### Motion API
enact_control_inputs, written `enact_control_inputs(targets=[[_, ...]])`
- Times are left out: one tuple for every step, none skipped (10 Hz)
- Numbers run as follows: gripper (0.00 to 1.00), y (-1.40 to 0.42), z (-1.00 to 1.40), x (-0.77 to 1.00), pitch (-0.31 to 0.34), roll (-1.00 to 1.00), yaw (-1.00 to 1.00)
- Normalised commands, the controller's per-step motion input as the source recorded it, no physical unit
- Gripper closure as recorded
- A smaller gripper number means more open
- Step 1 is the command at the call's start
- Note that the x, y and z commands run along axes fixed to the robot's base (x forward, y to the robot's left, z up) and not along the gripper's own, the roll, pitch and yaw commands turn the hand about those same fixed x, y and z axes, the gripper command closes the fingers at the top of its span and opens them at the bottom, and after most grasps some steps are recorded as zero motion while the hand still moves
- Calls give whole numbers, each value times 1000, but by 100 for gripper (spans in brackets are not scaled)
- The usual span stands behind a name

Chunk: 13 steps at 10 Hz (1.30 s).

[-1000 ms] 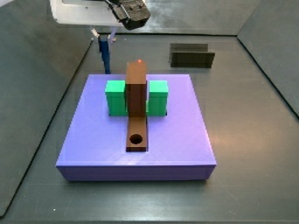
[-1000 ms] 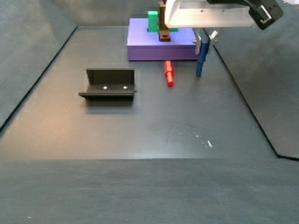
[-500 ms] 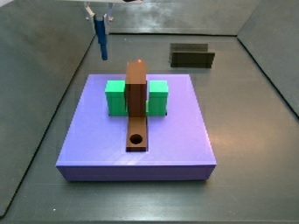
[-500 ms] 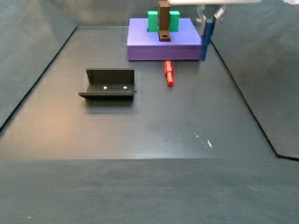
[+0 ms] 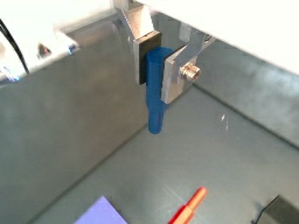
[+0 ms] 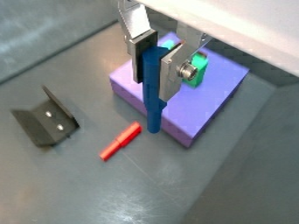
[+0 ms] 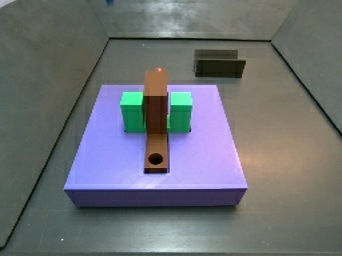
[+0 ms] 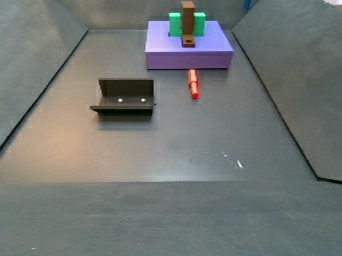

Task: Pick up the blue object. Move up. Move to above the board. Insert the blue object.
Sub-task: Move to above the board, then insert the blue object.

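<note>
My gripper (image 5: 160,74) is shut on the blue peg (image 5: 155,105), which hangs upright between the silver fingers with its lower half sticking out below them; both wrist views show this (image 6: 152,109). The gripper is high up and out of frame in both side views. The brown board (image 7: 156,110) stands between two green blocks (image 7: 134,112) on the purple slab (image 7: 201,170), with its round hole (image 7: 156,159) near one end. It also shows in a side view (image 8: 190,28). In a wrist view the slab (image 6: 193,109) lies below and behind the peg, and the fingers hide the board.
A red peg (image 8: 193,82) lies on the floor beside the slab, also seen in both wrist views (image 6: 119,141) (image 5: 187,207). The fixture (image 8: 124,97) stands on the floor away from the slab, and shows in the side view (image 7: 219,64) and a wrist view (image 6: 45,125).
The gripper has risen with the blue peg, from beside the slab up out of both side views. The board, the blocks and the red peg have not moved.
</note>
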Motion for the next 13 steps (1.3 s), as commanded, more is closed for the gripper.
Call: enact_control_inputs(targets=[[100,4,351,29,79,-47,-6],[100,7,201,34,55,-49,-4],[100,-1400,322,887,155,6,-85],[100,-1400,268,903,197,93,-46],[100,-1400,247,954,242,103,-19],[100,-1400,283,1042,267,36,-10],[100,-1400,314,1036,234,35,-5],[100,-690,135,516,172,107,9],[100,-329,63,275,133,88,4],[100,-176,56,127,58,36,10],[100,0,-34,0,0,0,-51],[100,-529,-231,0,-133,-24,26],[100,-889,-260,0,-150,7,266]])
